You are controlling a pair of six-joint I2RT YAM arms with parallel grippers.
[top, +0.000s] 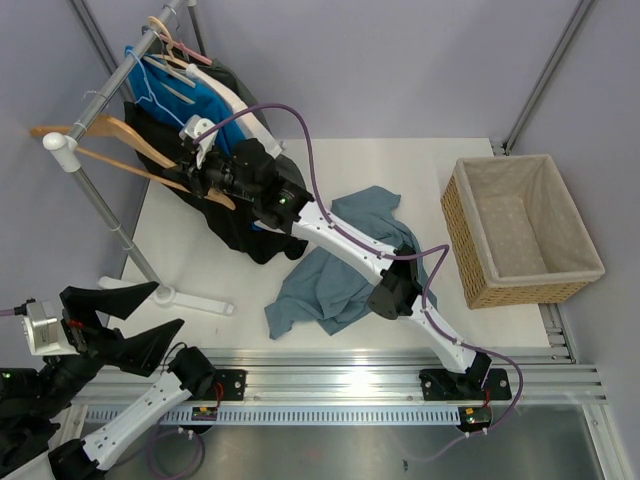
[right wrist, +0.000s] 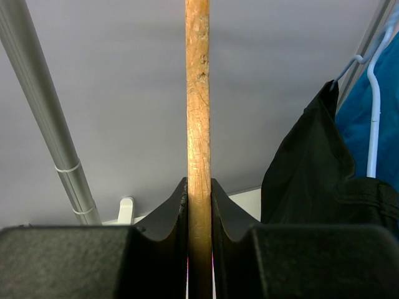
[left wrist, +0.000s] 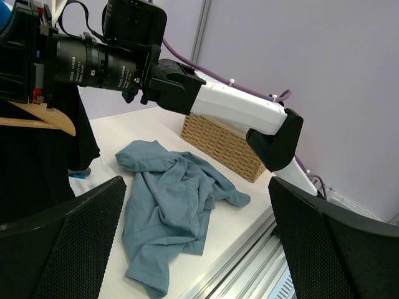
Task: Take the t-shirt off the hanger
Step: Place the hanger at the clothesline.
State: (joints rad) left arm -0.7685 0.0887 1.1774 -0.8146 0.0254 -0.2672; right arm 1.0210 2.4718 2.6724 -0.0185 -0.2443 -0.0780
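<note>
Pinching the wooden hanger (right wrist: 197, 93) between closed-in fingers, the right hand (right wrist: 199, 205) sits mostly hidden under its own camera from above; the hanger's near end sticks out past the hand; the left hand (top: 132, 322) hangs spread wide off the near-left corner of the counter (top: 440, 170); the grey-blue t-shirt (top: 340, 270) lies crumpled mid-counter, off any hanger; a wicker basket (top: 460, 250) stands at the right; plain grey walls surround.

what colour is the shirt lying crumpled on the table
Dusty blue-grey, plain with no print. The shirt shows best in the left wrist view.
</note>
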